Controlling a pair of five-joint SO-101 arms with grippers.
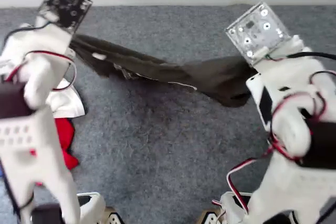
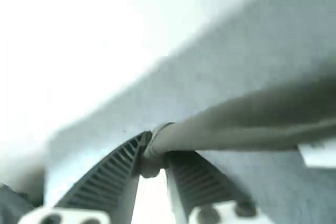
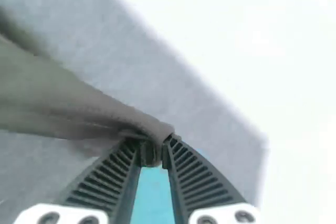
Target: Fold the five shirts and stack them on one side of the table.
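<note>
My left end effector [image 2: 153,150] and right end effector [image 3: 152,150] each pinch the dark shirt [image 1: 173,72]: seemingly limp, light (hold the edges).

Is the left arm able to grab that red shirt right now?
Probably not yet: its jaws are shut on the dark shirt, stretched to the right arm. The red shirt lies beside the left arm.

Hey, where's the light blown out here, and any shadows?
Left wrist view: white glare washes out everything beyond the table, behind the left hand clamping the dark shirt. Right wrist view: same glare past the table edge. High view: even light, faint shadow under the shirt.
</note>
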